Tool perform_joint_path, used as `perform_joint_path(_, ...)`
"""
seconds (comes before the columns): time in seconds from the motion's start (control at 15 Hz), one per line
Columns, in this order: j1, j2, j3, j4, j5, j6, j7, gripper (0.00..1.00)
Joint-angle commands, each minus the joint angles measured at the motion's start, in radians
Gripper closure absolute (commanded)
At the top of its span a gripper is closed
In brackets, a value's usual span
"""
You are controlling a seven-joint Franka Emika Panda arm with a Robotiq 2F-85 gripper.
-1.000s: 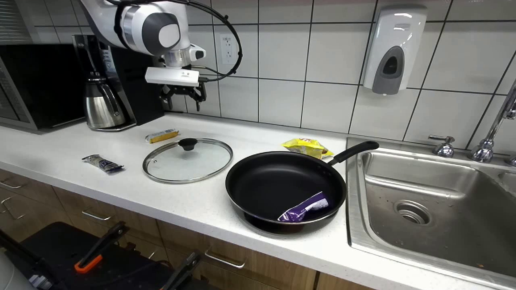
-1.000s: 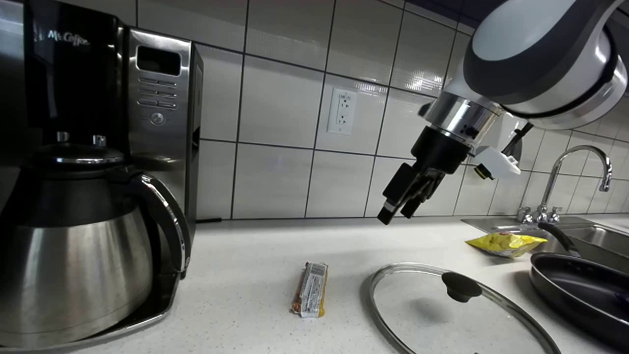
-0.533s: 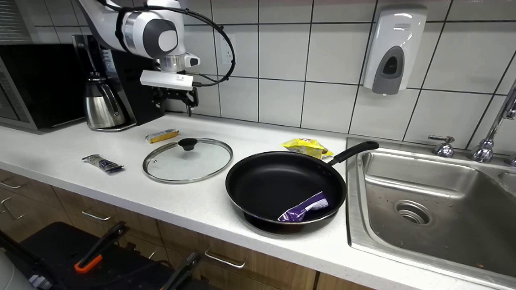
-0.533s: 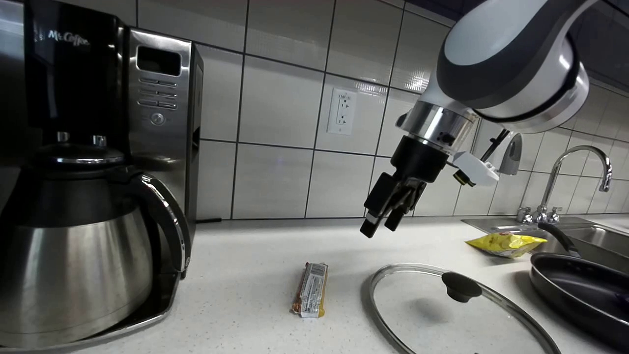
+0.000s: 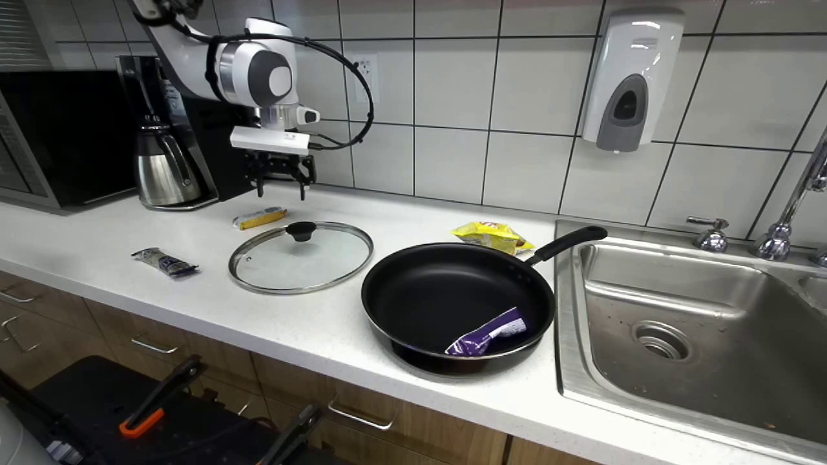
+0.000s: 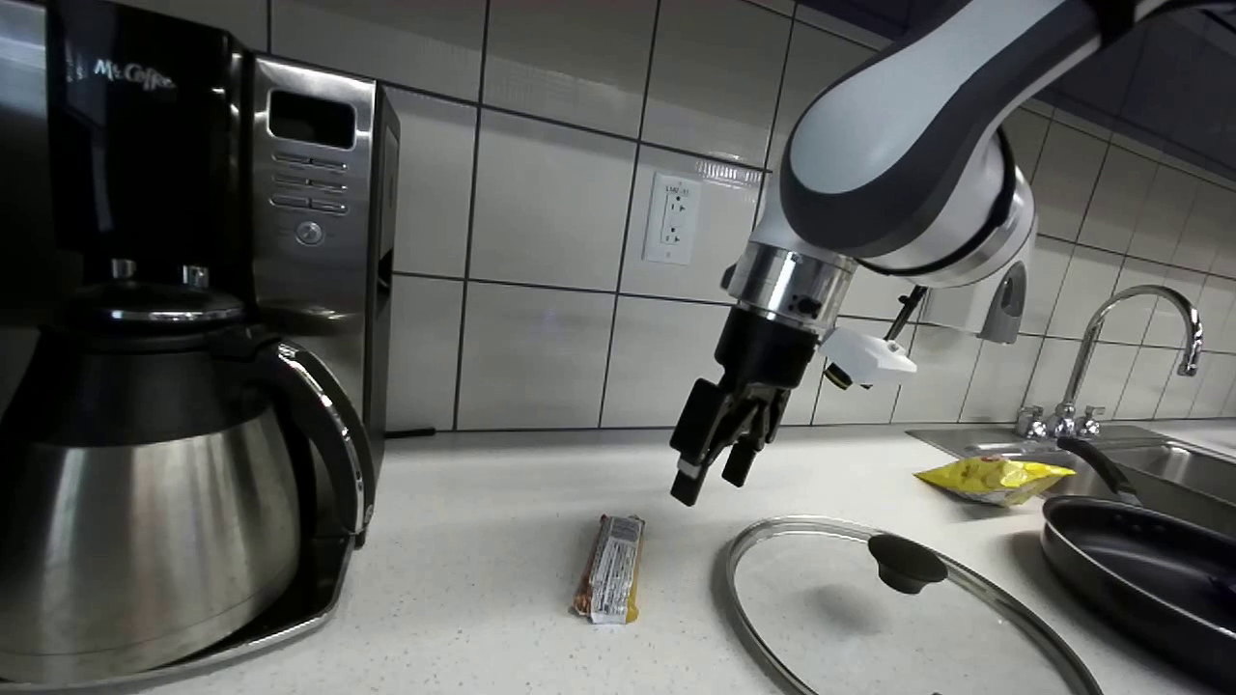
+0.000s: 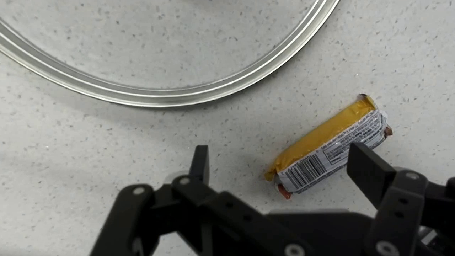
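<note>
Wrist view: claw (image 7: 278,151) spread wide, holding nothing, hanging above the counter (image 7: 231,137). Wrapped bar (image 7: 325,145) lies slanted below it, offset from its centre to picture right; glass lid (image 7: 170,97) beyond the fingertips in frame. Looks like pre-grasp on the bar: a grasp would call for centring, turning to suit the slant, then lowering. Arm (image 6: 869,164) reaches in from above, wrist bent, fingers pointing down.
</note>
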Motion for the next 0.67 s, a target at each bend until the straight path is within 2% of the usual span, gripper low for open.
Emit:
perform_joint_path(0.0,0.027,0.069,-0.008,0.118,-0.050,-0.091,0.060,0.00)
perform_joint_path(0.2,0.024,0.079,0.008,0.123,-0.061,-0.035,0.007,0.00)
perform_joint_path(0.27,0.018,0.066,0.008,0.093,-0.045,-0.036,0.027,0.00)
perform_joint_path(0.6,0.022,0.071,0.009,0.104,-0.052,-0.035,0.024,0.00)
